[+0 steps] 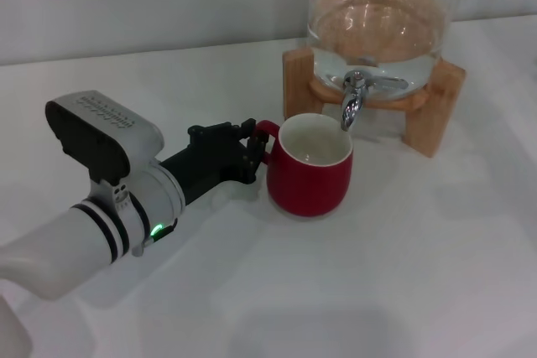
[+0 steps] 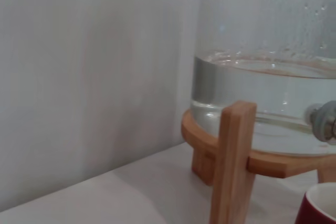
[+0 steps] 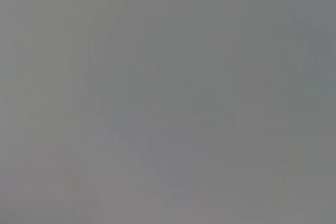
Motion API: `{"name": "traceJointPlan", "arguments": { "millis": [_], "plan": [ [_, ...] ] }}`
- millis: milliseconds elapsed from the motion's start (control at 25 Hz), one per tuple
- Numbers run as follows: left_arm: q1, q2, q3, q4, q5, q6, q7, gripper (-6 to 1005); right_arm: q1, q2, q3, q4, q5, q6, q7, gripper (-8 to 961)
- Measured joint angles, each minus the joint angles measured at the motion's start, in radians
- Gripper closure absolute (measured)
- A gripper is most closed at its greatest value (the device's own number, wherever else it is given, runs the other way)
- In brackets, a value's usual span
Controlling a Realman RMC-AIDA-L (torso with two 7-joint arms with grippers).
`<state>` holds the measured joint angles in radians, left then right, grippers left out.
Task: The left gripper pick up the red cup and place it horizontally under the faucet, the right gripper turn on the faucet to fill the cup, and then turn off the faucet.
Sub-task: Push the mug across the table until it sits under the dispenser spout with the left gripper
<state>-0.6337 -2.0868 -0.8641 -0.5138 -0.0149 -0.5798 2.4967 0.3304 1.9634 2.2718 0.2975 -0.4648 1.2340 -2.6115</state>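
Head view: left gripper (image 1: 252, 150) grips red cup (image 1: 309, 167) handle.

Head view: high, looking forward and down across the counter (image 1: 419, 274) toward its back edge. Left wrist view: low, close, facing the glass dispenser (image 2: 262, 103) and wooden stand (image 2: 231, 166), shared with head view. Right wrist view: featureless grey.

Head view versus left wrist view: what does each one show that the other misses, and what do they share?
Only the head view shows the left gripper at the handle of the red cup, the faucet spout over the cup's mouth, and a wide part of the white table. Only the left wrist view shows the waterline in the glass dispenser close up. Both show the wooden stand, the dispenser, a bit of faucet, and the cup. The right gripper appears in neither.
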Motion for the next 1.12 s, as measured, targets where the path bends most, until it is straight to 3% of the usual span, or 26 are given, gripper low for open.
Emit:
{"name": "traceJointPlan", "arguments": {
  "millis": [800, 1120],
  "plan": [
    [-0.044, 0.003, 0.002, 0.000, 0.077, 0.060, -0.091, 825, -0.007, 0.000, 0.000, 0.000, -0.001, 0.001, -0.001, 279],
    [-0.048, 0.002, -0.012, 0.002, 0.084, 0.063, -0.045, 825, -0.003, 0.001, 0.000, 0.000, -0.002, 0.002, -0.001, 279]
  ]
}}
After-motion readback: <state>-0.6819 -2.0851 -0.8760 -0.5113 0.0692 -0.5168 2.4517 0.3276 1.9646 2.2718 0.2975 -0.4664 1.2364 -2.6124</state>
